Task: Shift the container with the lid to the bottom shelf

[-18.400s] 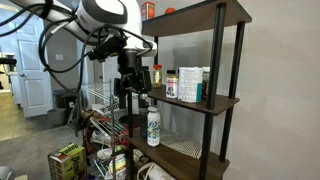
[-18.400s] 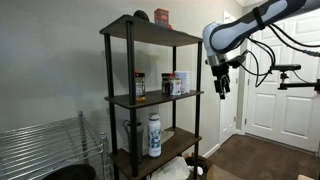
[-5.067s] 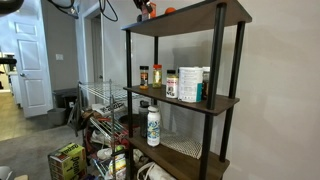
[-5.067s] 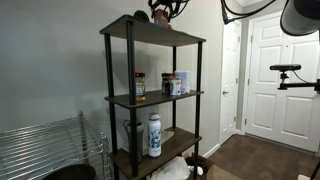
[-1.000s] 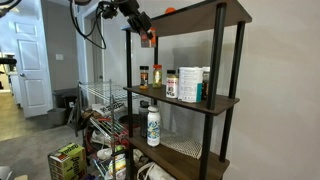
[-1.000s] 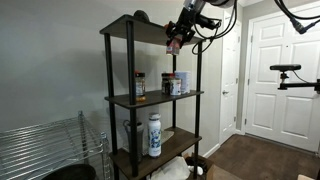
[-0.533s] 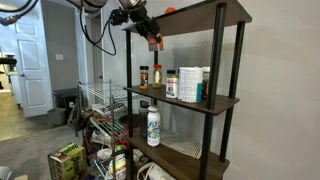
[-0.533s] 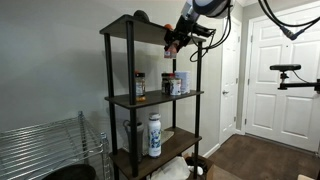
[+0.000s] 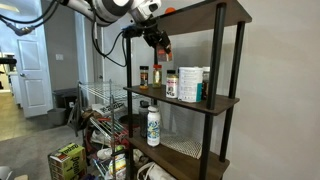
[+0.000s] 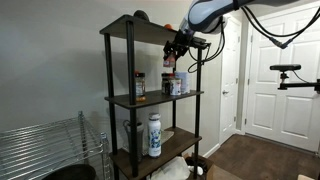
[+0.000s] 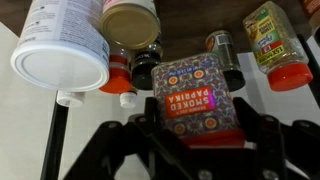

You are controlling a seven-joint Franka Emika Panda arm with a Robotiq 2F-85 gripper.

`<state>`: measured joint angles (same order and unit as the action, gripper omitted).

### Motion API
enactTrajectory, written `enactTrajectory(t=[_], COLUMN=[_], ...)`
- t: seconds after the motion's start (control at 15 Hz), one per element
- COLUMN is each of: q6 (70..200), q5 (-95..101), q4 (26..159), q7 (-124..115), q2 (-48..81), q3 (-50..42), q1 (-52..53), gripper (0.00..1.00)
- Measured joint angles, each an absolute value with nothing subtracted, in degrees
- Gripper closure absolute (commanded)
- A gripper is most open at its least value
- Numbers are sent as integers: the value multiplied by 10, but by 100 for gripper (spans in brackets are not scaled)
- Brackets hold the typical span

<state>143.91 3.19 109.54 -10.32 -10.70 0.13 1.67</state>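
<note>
Home interior: white panelled door point(image 10: 275, 80), wood floor point(image 10: 270, 160), shelf unit point(image 9: 217, 60) of spice jars point(image 9: 156, 75)

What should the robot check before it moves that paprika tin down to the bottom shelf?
1. Grip on the container with the lid: ok, the gripper is shut on it.
2. Clear of the spice jars: ok, it hangs above them.
3. Straight way down: not ok, the middle shelf lies beneath.
4. Free spot on the bottom shelf: ok, bare beside the white bottle.
</note>
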Motion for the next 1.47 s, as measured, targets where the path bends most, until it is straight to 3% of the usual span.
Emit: enactTrajectory(t=[1.47], q6=[1555], q5=[-29], q4=[1232], q7=[34], q2=[-125], q3=[5], q1=[54], gripper=[48])
